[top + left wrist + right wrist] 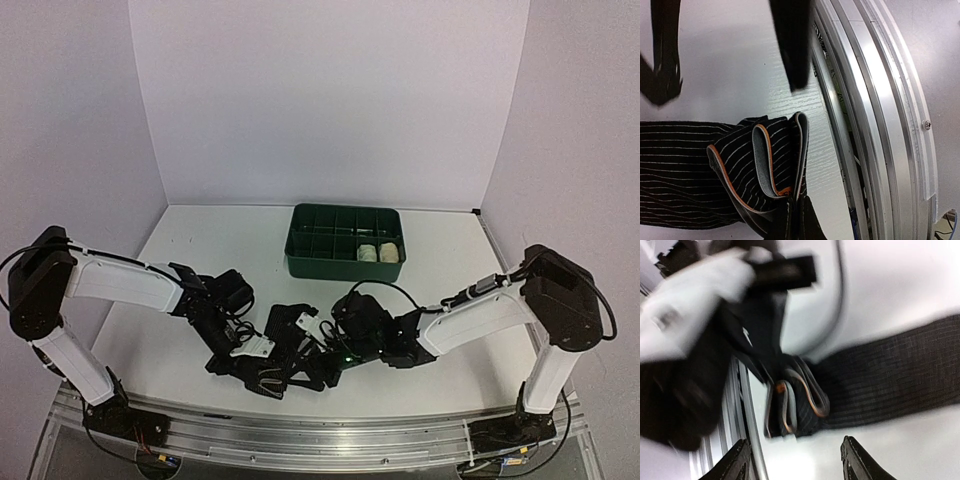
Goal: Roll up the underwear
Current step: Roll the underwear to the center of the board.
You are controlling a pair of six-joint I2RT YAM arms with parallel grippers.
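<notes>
L pincer (796,220) nips black underwear (685,165); R pincer (795,442) wide apart.
I see L jaws closed tight on the garment's bunched, folded end. The rest lies flat on desk (735,75), right by front rail (875,100). R holds nothing, cloth just ahead.

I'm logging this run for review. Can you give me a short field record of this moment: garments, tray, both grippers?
garment in work: black underwear, pinstriped, one end folded over, on the table by the front rail
left gripper: shut on the folded end
right gripper: open, holding nothing, just short of the same fold
green tray: toward the back of the table
in tray: two pale rolls, side by side at its right end
</notes>
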